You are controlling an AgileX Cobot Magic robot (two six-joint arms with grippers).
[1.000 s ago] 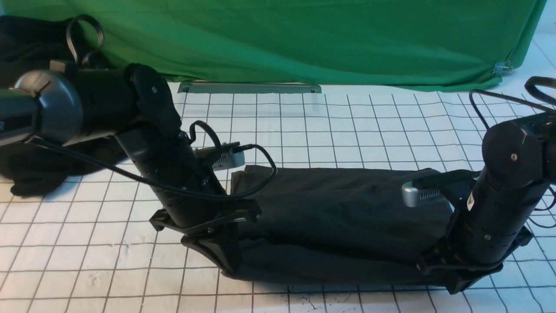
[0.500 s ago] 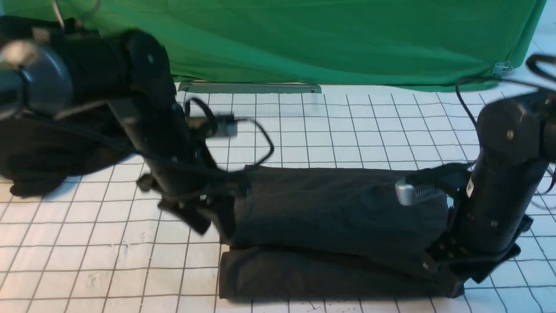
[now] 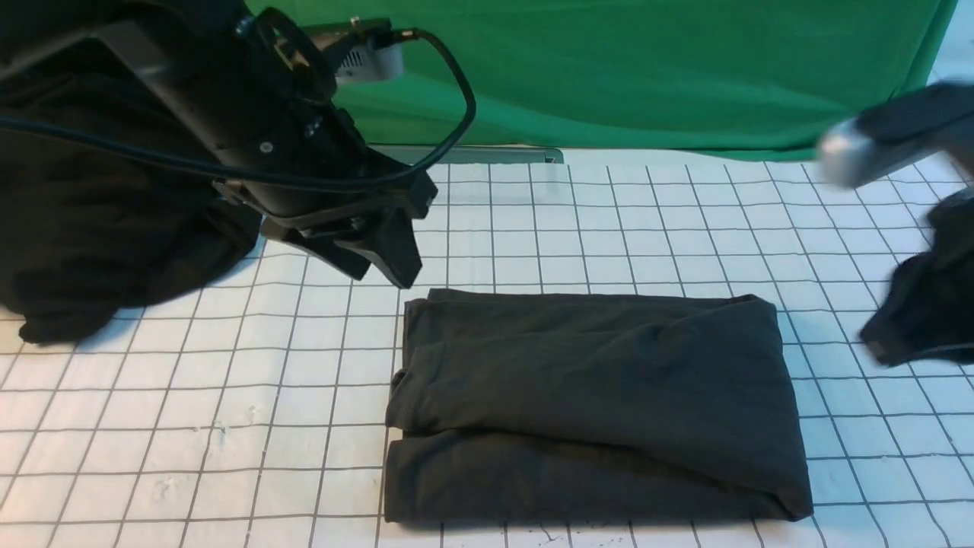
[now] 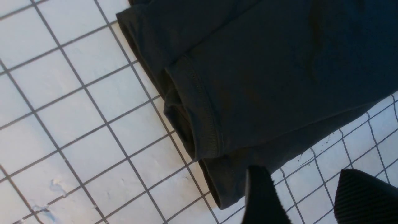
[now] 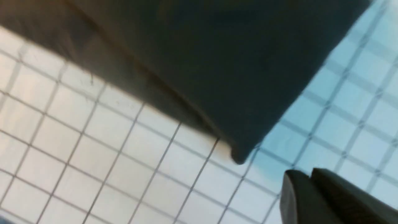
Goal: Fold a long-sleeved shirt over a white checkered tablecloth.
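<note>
Long-sleeved shirt point(image 3: 593, 403) lies folded into a neat rectangle on the white checkered tablecloth point(image 3: 190, 411). My left gripper point(image 4: 311, 199) hangs above its corner with jaws parted, empty. My right gripper point(image 5: 311, 196) looks pinched together, holding nothing.

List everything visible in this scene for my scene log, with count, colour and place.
long-sleeved shirt: one, charcoal-black, folded into a rectangle, lying mid-cloth, held by nothing.
white checkered tablecloth: one, white with thin dark grid lines, covering the table.
heap of cloth: one, jet black, far left on the tablecloth.
green backdrop: one, green, hanging along the far edge.
grey bar: one, grey, at the backdrop's foot.
left gripper: one, black, raised at the shirt's left, open.
right gripper: one, black, raised at the shirt's right, shut.
</note>
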